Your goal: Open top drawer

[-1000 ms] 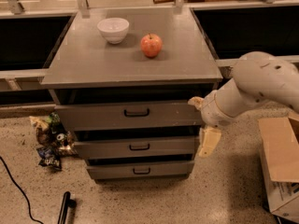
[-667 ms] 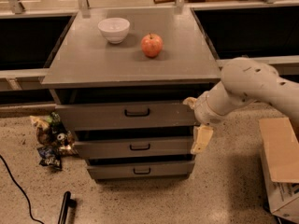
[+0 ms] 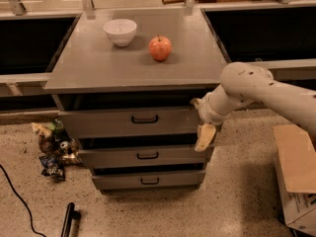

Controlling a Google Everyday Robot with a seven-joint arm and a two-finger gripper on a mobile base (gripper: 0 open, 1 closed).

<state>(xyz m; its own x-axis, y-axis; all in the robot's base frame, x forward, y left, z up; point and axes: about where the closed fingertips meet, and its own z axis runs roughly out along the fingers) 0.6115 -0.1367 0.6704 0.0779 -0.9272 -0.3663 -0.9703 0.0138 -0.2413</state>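
The top drawer (image 3: 98, 123) is the widest of three grey fronts under the cabinet top, shut, with a small black loop handle (image 3: 144, 118) at its centre. My gripper (image 3: 200, 120) sits at the right end of that drawer front, to the right of the handle and level with it. Its two pale fingers are spread apart, one up by the drawer's top edge (image 3: 196, 102) and one hanging lower (image 3: 205, 137). It holds nothing. The white arm (image 3: 256, 90) comes in from the right.
A white bowl (image 3: 120, 31) and a red apple (image 3: 160, 48) sit on the cabinet top (image 3: 89, 68). Two narrower drawers (image 3: 113, 157) lie below. Crumpled wrappers (image 3: 52, 147) lie on the floor at left, a cardboard box (image 3: 298, 177) at right, a black cable and tool (image 3: 69, 220) in front.
The arm has swung left, bringing the gripper from beside the cabinet's right corner onto the right end of the top drawer front. The drawers have not moved.
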